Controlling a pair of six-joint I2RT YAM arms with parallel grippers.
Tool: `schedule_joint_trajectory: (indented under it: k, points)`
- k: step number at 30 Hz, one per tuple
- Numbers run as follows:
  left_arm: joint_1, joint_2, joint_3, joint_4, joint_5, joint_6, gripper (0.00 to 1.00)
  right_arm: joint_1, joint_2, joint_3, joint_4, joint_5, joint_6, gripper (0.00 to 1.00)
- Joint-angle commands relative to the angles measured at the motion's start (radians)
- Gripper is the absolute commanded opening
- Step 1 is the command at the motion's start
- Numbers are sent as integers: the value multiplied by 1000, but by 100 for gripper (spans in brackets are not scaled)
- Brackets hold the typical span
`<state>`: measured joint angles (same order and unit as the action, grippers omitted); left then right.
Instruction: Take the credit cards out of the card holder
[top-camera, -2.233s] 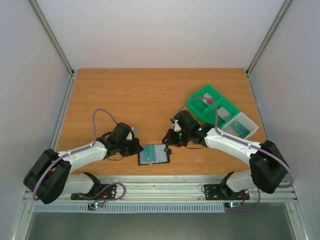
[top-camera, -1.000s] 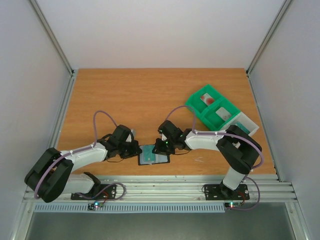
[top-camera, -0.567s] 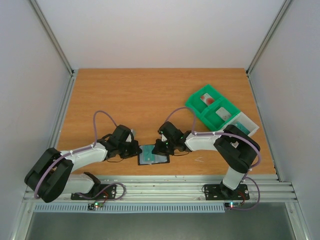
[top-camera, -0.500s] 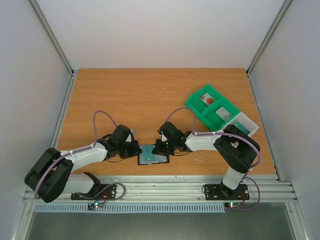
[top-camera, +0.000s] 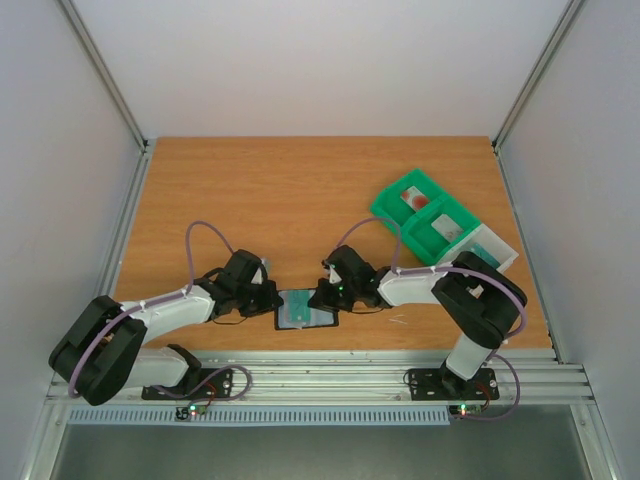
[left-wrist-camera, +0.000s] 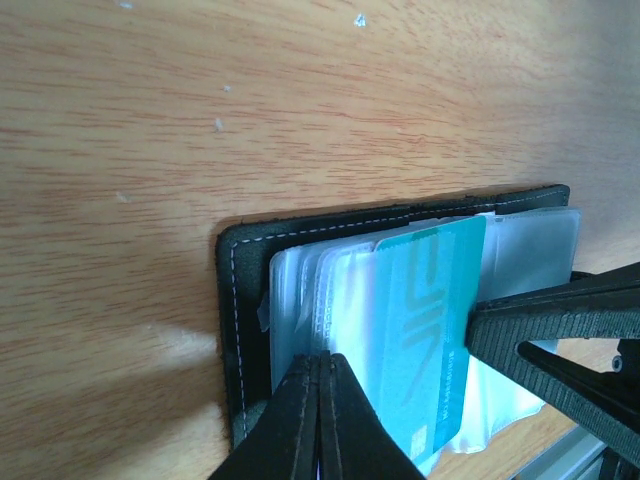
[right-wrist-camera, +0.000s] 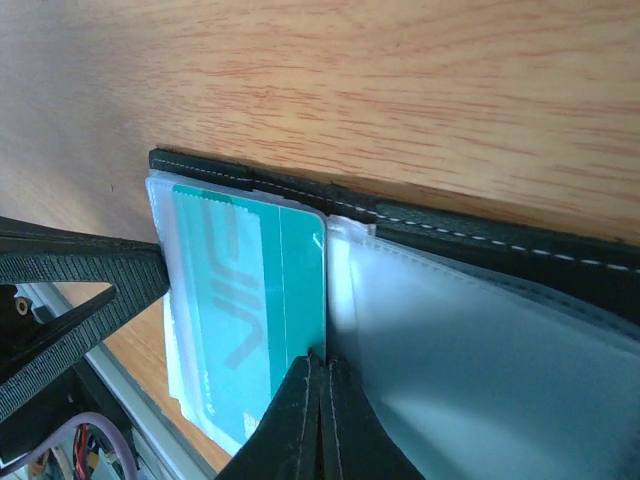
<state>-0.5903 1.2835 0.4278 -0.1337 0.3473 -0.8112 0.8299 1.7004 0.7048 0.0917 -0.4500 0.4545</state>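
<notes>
A: Where's the card holder (top-camera: 307, 309)?

B: Lying open on the table (top-camera: 300, 180) at 6 o'clock, close to the near edge, black cover down, between the two arms. The teal-green card (left-wrist-camera: 425, 320) lies among its clear sleeves (right-wrist-camera: 470, 350), with one long edge bare.

A: And the tools?

B: Both are closed. The left gripper (left-wrist-camera: 320, 362) has its tips together on the sleeves at the holder's 9 o'clock side, which I read as pinning it down. The right gripper (right-wrist-camera: 318, 365) comes in from 3 o'clock with its tips together right at the card's bare edge. Whether it pinches the card or only presses on it, I cannot tell.

A: How will the card handle?

B: It looks light, thin and stiff enough to slide out flat. It is also glossy, so I'd expect it to slip from a weak nip. The bare edge is the place to take it, drawing away from the left gripper. The sleeves look soft and floppy and may drag along with it. The holder seems light enough to lift unless it is held down.

A: Anything in the way?

B: The two sets of fingers are near each other over the holder, so there is little room. The green tray (top-camera: 385, 207) sits well apart at 2 o'clock, with a pale card (top-camera: 412, 198) bearing a red mark already in its far compartment.
</notes>
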Motion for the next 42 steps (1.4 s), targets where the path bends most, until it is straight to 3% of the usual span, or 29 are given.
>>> schedule_joint_trajectory:
  k: [1, 12, 16, 21, 32, 42]
  points:
    - [0, 11, -12, 3, -19, 10, 0, -22, -34, -29, 3, 13, -11, 1]
    - [0, 21, -12, 2, -16, 14, 0, -55, -48, -58, 42, -22, -11, 1]
    - [1, 29, -14, 12, -11, 14, 0, -55, -26, -53, 56, -27, 4, 12]
    - [0, 36, -19, 25, -3, 8, 0, -56, 16, -62, 113, -47, 28, 15]
    - [0, 36, -25, 36, 1, -1, 0, -74, -1, -81, 146, -53, 29, 1]
    - [0, -7, -31, 22, -3, -14, 0, -109, -86, -113, 99, -46, 18, 1]
